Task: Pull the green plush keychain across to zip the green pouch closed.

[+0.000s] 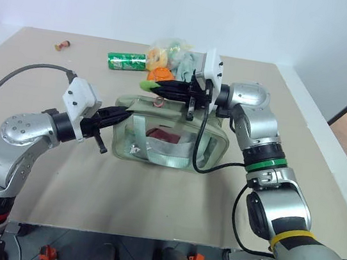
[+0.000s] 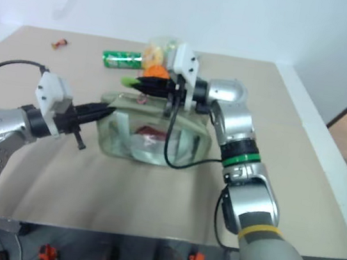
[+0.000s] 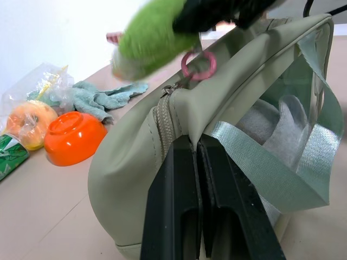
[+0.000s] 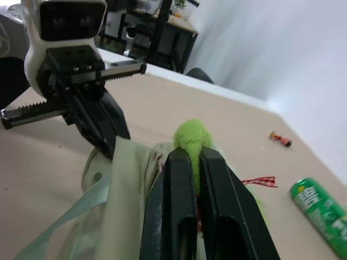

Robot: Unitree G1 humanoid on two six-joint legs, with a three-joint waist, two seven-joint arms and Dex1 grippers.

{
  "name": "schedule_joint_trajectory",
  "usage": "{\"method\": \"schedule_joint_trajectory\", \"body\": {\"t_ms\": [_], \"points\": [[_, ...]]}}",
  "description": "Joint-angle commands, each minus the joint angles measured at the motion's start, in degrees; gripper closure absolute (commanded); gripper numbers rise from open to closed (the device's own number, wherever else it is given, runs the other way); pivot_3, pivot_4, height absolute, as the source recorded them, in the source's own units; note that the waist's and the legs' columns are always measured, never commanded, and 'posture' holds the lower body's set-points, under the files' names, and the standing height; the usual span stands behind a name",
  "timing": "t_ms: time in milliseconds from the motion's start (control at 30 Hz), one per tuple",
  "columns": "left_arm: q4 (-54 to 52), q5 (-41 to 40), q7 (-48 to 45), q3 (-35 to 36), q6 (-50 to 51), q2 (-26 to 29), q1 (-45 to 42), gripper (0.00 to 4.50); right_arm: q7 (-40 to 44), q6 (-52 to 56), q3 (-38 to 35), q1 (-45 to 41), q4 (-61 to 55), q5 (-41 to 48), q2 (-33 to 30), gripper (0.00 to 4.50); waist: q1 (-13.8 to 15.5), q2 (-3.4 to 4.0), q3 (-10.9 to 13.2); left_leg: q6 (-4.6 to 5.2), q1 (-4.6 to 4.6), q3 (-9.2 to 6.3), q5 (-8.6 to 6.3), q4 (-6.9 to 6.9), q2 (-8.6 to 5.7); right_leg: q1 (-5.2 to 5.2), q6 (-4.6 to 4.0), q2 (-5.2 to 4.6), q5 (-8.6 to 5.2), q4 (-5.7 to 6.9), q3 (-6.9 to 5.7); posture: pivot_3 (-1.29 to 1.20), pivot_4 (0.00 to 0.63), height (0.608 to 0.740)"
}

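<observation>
The green pouch stands mid-table, sage fabric with clear sides and a strap handle. My left gripper is shut on the fabric at the pouch's left end; the left wrist view shows its fingers pinching that fabric just under the zipper. The green plush keychain hangs above the pouch's top left, joined to the zipper pull by a pink ring. My right gripper points left over the pouch top and is shut on the plush.
Behind the pouch lie an orange bowl, a pale grey-green cloth, a clear bag with yellow items and a green drink can. A small red object sits at the far left. A black cable droops across the pouch's front.
</observation>
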Motion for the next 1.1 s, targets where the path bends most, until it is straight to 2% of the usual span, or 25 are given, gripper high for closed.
{"method": "schedule_joint_trajectory", "body": {"t_ms": [33,800,1100], "points": [[0.04,0.66,0.09,-1.13,0.14,-0.20,-0.76,4.50,-1.25,-0.97,-2.69,-1.44,-3.84,1.45,-1.13,4.48,0.00,0.00,0.00,0.00,0.00,0.00,0.00,0.00,0.00,0.00,0.00,0.00,0.00,0.00,0.01,0.00,0.150,0.740],[0.91,0.48,3.46,-0.75,4.06,-1.05,-3.61,4.50,-5.87,1.04,-5.01,5.33,-15.59,3.69,-5.86,4.48,0.10,0.00,0.00,0.00,-0.04,-0.02,0.00,0.01,-0.06,0.01,0.04,-0.05,-0.01,-0.02,-0.04,0.00,0.150,0.740],[0.08,-0.30,3.66,-0.77,4.56,-1.20,-3.45,4.50,-9.70,1.96,-6.51,4.88,-16.96,4.76,-5.83,4.48,0.10,0.00,0.00,0.00,-0.04,-0.03,0.00,0.01,-0.05,0.00,0.04,-0.05,-0.01,-0.02,-0.03,0.00,0.150,0.740]]}}
